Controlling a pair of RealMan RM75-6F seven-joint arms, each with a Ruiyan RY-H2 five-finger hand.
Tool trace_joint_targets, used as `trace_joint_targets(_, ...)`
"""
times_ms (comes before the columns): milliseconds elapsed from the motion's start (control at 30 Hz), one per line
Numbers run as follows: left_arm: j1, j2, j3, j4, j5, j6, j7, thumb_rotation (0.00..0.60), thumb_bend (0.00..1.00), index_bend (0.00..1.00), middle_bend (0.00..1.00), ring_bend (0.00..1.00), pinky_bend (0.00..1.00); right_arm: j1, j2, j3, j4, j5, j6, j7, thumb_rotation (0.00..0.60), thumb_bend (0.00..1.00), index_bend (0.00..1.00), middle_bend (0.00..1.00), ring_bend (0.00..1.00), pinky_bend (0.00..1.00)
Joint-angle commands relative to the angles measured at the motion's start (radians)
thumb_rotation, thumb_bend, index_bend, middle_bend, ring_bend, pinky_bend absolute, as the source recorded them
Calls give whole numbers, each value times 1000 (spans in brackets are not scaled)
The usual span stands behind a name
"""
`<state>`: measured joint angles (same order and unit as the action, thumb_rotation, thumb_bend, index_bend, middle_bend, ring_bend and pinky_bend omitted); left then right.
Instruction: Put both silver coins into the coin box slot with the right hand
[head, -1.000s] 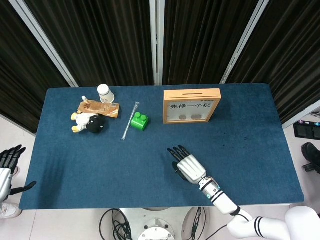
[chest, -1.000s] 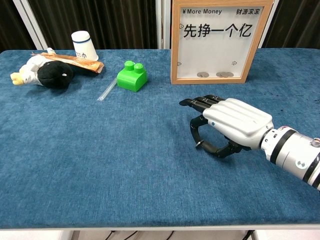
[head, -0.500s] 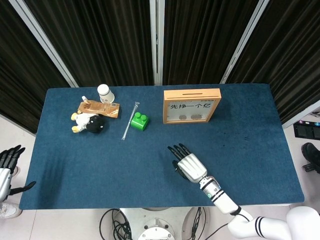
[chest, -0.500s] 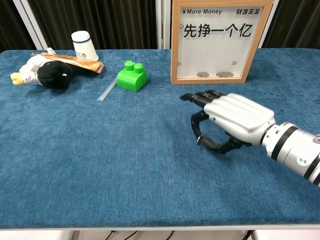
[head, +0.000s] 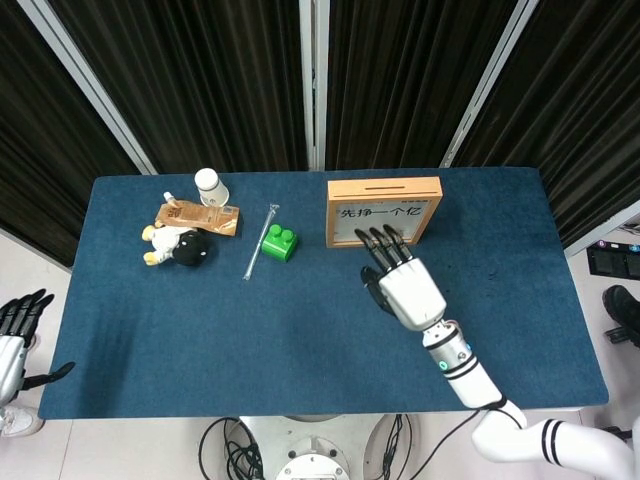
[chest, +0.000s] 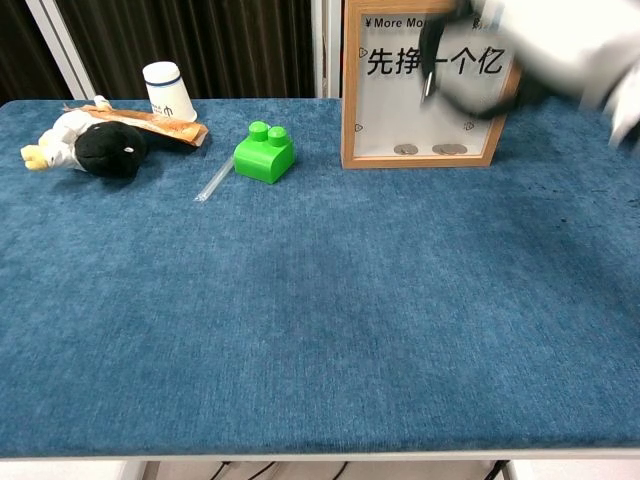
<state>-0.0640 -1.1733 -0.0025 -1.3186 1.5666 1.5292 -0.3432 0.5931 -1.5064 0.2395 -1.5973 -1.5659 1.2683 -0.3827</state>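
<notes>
The wooden coin box (head: 432, 196) stands upright at the back of the table, its slot (head: 385, 186) on top. Through its clear front, silver coins (chest: 405, 149) lie at the bottom. My right hand (head: 405, 285) is raised in front of the box, fingers pointing at it. In the chest view my right hand (chest: 520, 50) is blurred at the top right; thumb and a finger curl together on a thin silvery edge, seemingly a silver coin (chest: 428, 85). My left hand (head: 15, 325) hangs off the table's left edge, fingers apart and holding nothing.
A green brick (chest: 265, 151) and a clear straw (chest: 214, 179) lie left of the box. Further left are a plush toy (chest: 85, 143), a brown packet (chest: 150, 122) and a white cup (chest: 168, 90). The blue cloth (chest: 300, 300) covers the table.
My right hand has lifted off the cloth and moved up and forward to the coin box's front, keeping its pinch. The left hand has not moved.
</notes>
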Motion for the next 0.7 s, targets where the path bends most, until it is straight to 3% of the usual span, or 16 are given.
trace_joint_targets(33, -1, 2, 1, -4, 1, -1, 0, 600, 84, 64, 11, 0, 0, 40, 74, 112, -75, 66, 9, -85, 600, 436, 691, 17, 0, 0)
trace_joint_targets(200, 0, 6, 2, -10, 7, 5, -4, 600, 84, 64, 11, 0, 0, 112, 97, 242, -75, 244, -49, -178, 600, 436, 694, 15, 0, 0)
trace_joint_targets(333, 1, 9, 5, -11, 14, 11, -9, 600, 84, 64, 11, 0, 0, 179, 82, 301, -16, 378, -83, -273, 600, 435, 694, 14, 0, 0)
trace_joint_targets(467, 4, 14, 6, -13, 18, 20, -16, 600, 84, 64, 11, 0, 0, 239, 55, 320, 56, 498, -117, -342, 600, 430, 694, 13, 0, 0)
trace_joint_targets(700, 5, 19, 6, -12, 20, 26, -34, 600, 84, 64, 11, 0, 0, 307, -5, 300, 153, 628, -135, -399, 600, 431, 693, 11, 0, 0)
